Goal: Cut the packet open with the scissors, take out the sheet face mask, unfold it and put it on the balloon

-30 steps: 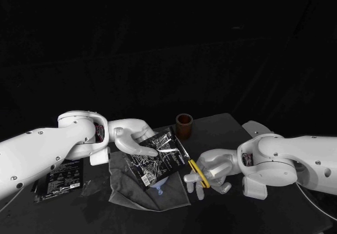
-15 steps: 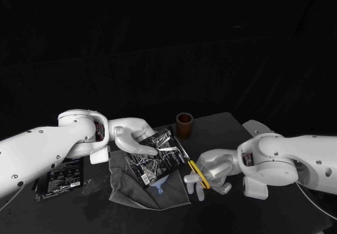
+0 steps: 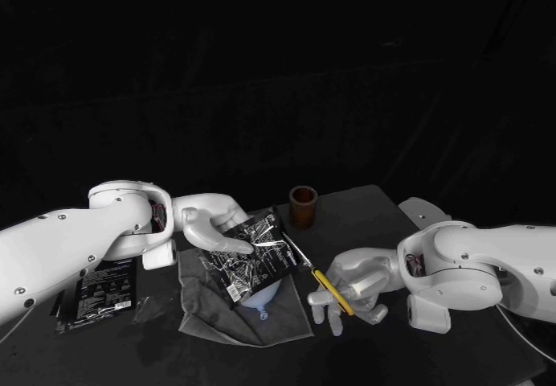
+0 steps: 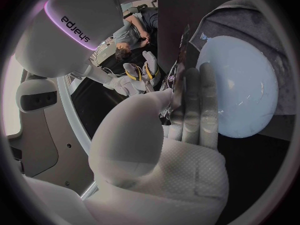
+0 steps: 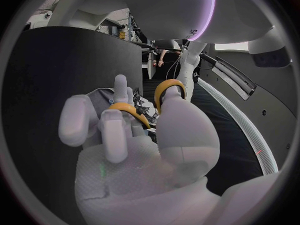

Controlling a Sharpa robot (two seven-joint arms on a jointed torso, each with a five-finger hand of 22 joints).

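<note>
My left hand grips the upper corner of a black foil packet and holds it tilted over the pale blue balloon. In the left wrist view the balloon lies just past my fingers, with the packet's edge between them and my thumb. My right hand holds the yellow-handled scissors. Their blades run along the packet's right edge. The yellow handle loops ring the fingers of my right hand.
A grey cloth lies under the balloon. A brown cup stands behind the packet. A second black packet lies flat at the table's left side. The table's front right is bare black surface.
My right hand with the scissors has slid a little toward the front right. My left hand and the packet have shifted slightly left.
</note>
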